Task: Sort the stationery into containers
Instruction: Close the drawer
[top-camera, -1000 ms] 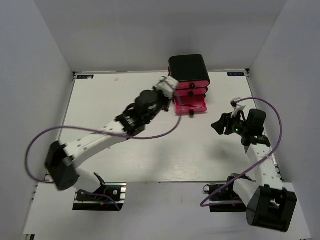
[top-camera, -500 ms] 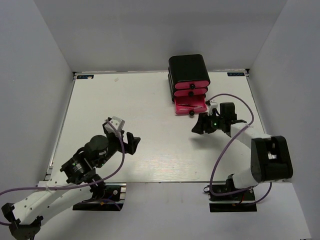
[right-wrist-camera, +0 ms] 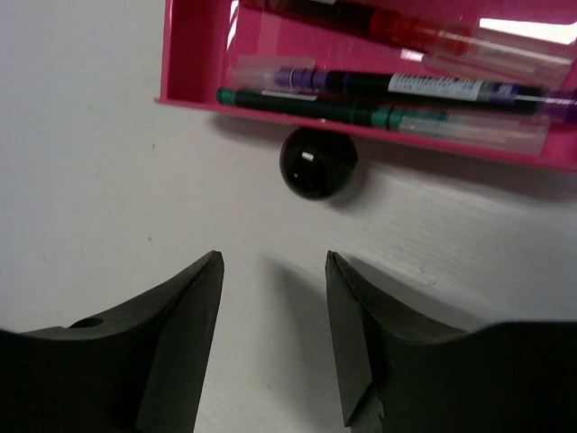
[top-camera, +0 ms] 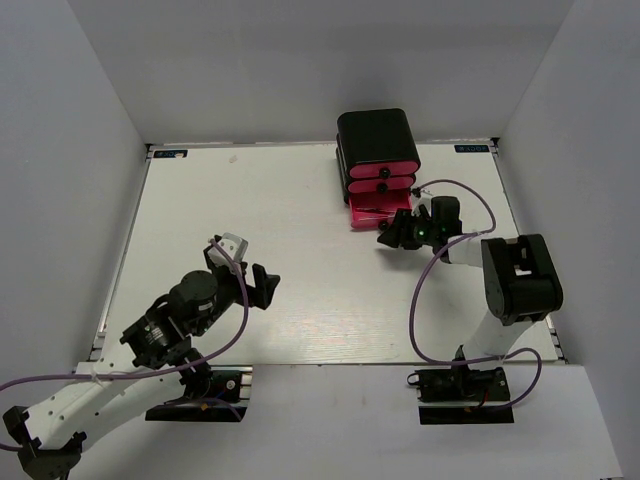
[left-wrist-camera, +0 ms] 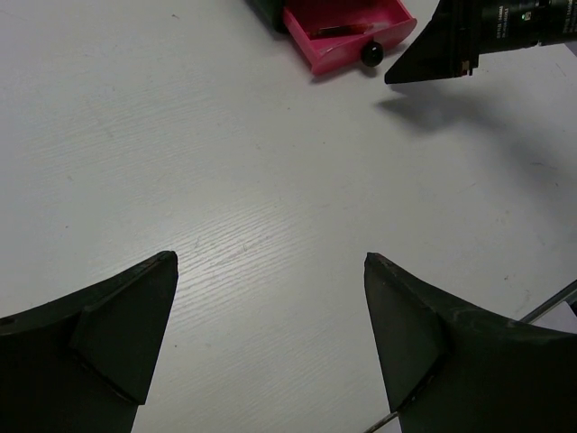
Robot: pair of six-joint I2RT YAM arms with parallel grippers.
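Observation:
The containers are three pink-fronted drawers in a glossy black cabinet [top-camera: 377, 132] at the back of the table. Its bottom drawer [top-camera: 372, 212] [right-wrist-camera: 194, 54] is pulled out. Stationery lies inside: a green pen [right-wrist-camera: 306, 104], a dark pen with a purple cap [right-wrist-camera: 397, 86] and a red pen [right-wrist-camera: 406, 32]. My right gripper [top-camera: 388, 236] [right-wrist-camera: 273, 262] stands open just in front of the drawer's black knob [right-wrist-camera: 317, 162], apart from it, with nothing between its fingers. My left gripper [top-camera: 268, 287] [left-wrist-camera: 270, 260] is wide open over bare table, far from the cabinet.
White walls close the table [top-camera: 300, 200] on three sides. The right arm's purple cable [top-camera: 420, 300] loops over the table's right part. The left wrist view shows the open drawer [left-wrist-camera: 347, 32] and the right gripper [left-wrist-camera: 433, 59] far ahead.
The left arm pulled back from the open drawer to the near left and its gripper opened wide. The right arm swung left to the drawer's knob, its jaws slightly narrower.

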